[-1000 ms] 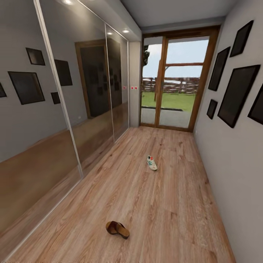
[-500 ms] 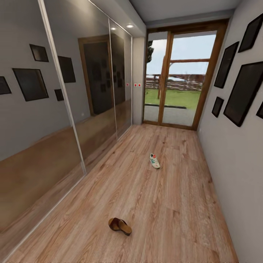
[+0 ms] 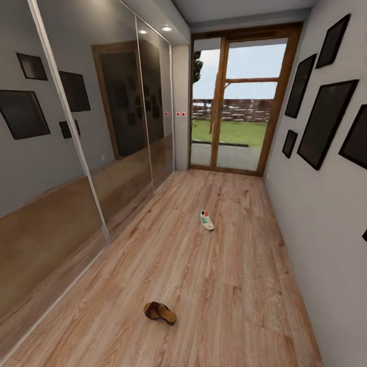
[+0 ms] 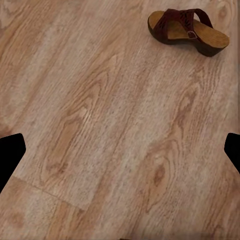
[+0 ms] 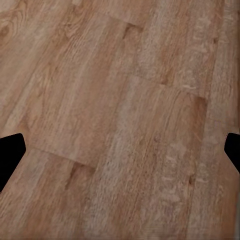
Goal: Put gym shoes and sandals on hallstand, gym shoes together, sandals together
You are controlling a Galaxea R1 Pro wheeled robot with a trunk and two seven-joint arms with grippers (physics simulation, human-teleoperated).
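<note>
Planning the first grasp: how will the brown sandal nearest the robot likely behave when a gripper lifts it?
The sandal has a thick raised sole, so it probably stays stiff when lifted. Its woven front band looks softer and may give under the fingers. It sits flat on the corridor floor, so it seems unlikely to roll.

Sandal (image 3: 160, 312) dark brown, tan footbed; gym shoe (image 3: 206, 220) white, green stripes; corridor floor (image 3: 234, 285) light-brown woodgrain.

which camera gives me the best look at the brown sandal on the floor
The left wrist view: the sandal is large and sharp there, showing its woven band, buckle and tan footbed. The head view has the same sandal small, low on the corridor floor.
</note>
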